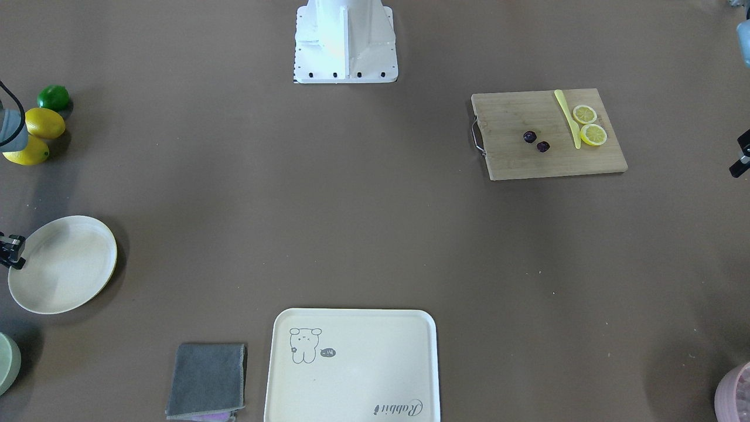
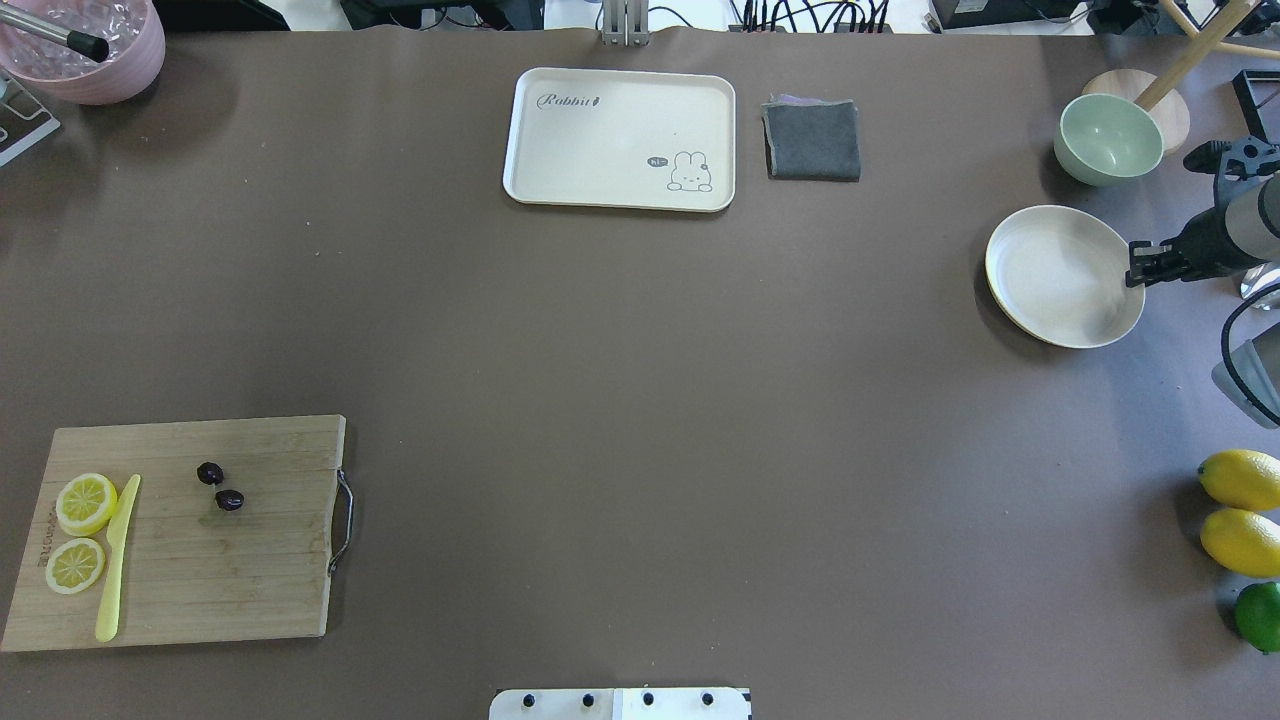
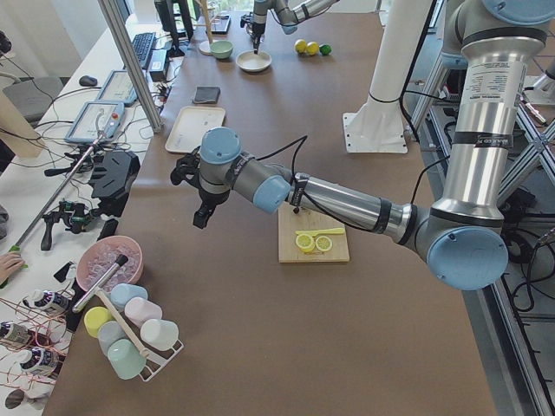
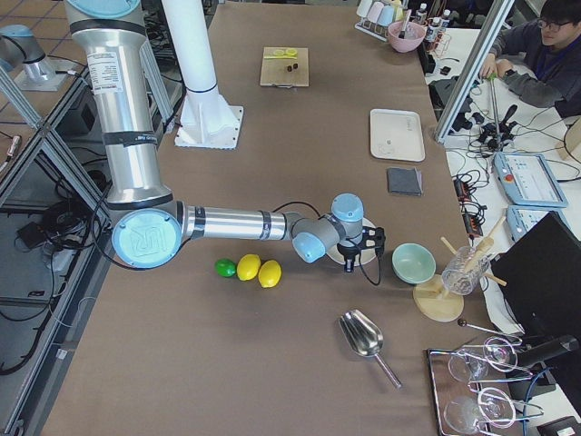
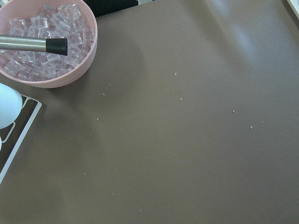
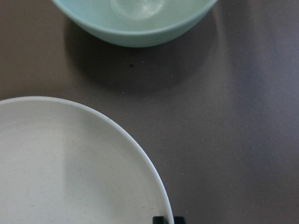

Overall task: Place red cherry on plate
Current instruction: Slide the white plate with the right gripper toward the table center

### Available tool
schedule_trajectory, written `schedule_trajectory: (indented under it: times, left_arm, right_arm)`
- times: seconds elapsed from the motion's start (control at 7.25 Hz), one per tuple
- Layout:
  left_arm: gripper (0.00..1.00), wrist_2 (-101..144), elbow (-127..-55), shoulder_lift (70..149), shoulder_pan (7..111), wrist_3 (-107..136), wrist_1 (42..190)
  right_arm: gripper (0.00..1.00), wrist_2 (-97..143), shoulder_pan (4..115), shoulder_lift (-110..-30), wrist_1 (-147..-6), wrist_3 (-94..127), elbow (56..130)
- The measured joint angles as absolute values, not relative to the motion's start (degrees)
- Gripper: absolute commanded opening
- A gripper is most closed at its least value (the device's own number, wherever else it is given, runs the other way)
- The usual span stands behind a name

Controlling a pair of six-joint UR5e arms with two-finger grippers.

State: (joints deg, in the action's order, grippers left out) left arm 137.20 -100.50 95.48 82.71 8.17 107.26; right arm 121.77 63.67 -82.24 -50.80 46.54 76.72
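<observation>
The brown table [image 2: 640, 350] is standing among benches crowded with cables and tablets, and a person [image 4: 545, 54] is sitting at one. The cherry [image 2: 220, 487] is lying on the board [image 2: 250, 570] at near left, well apart from the plate [image 2: 1050, 275] at right. The right gripper [image 2: 1140, 265] is pinching the plate's rim. The left gripper [image 3: 201, 212] is hovering near the ice bowl [image 5: 79, 74]; its fingers are apart.

Cut off at lower frame edge: right gripper [image 6: 168, 219], finger spread unclear. Too small to make out: red cherry [image 2: 210, 473] stem.
</observation>
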Motion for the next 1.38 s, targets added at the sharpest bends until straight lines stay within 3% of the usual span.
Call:
schedule_trajectory:
  times: [0.83,1.38]
  left_arm:
    - [0.98,137.2,-99.96,95.6,82.7,8.27,107.23]
    - [0.98,137.24,-100.15,95.63,82.71,9.51,107.22]
  right_arm:
    - [0.0,122.86,56.42,-79.04,-51.1,76.46,93.08]
    - [0.0,106.39,39.38,-67.08,-54.85,96.03,94.5]
